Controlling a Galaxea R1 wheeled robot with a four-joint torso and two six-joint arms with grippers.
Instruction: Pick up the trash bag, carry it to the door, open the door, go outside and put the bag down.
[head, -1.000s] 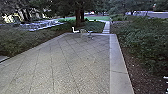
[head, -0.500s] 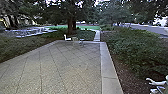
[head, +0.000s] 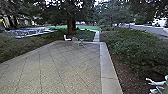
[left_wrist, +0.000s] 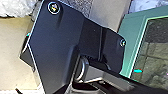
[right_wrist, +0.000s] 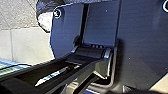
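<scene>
Some crumpled, whitish, translucent plastic, likely the trash bag (left_wrist: 15, 8), shows near the robot's dark plate in the left wrist view; I can't tell whether either hand is open, closed or gripping it. A flat green frame (left_wrist: 135, 32) edges a dark pane there. Ahead lies grey-tan, grid-jointed paving (head: 57, 70), bordered on the right by a pale strip (head: 107, 72), then leafy green shrubs (head: 137, 50). A white chair (head: 67, 38) stands at the paving's far end, before brown tree trunks (head: 71, 26).
</scene>
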